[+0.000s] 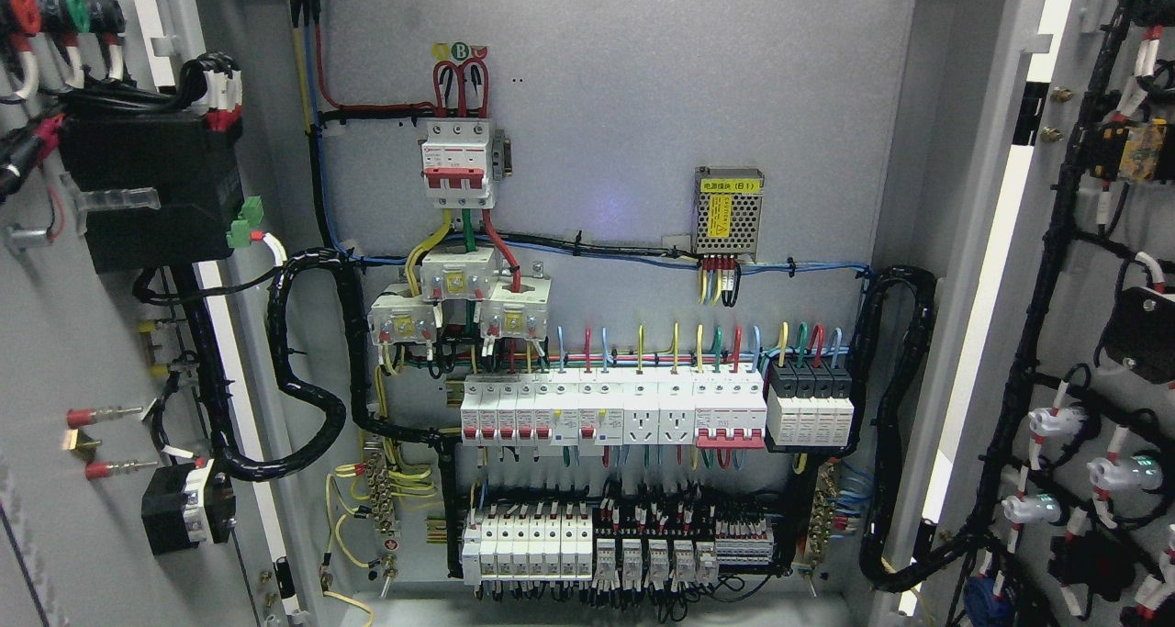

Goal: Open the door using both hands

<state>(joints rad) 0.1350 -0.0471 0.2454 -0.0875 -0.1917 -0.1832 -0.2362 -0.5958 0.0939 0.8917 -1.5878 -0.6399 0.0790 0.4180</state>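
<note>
A grey electrical cabinet fills the head view with both doors swung wide open. The inner face of the left door [55, 352] shows at the left edge, carrying a black box and wired terminals. At the right edge stands the inner face of the right door [1092, 352] with black cable looms and indicator lamp backs. Between them the back panel [624, 104] holds a red-handled main breaker [457, 163], rows of white circuit breakers [610, 411] and a small power supply [728, 210]. Neither robot hand nor arm shows anywhere in the view.
Thick black corrugated cable looms [307, 370] hang from the cabinet to each door near the hinges. A lower row of breakers and relays [587, 544] sits near the cabinet floor. Coloured wires run across the panel's middle.
</note>
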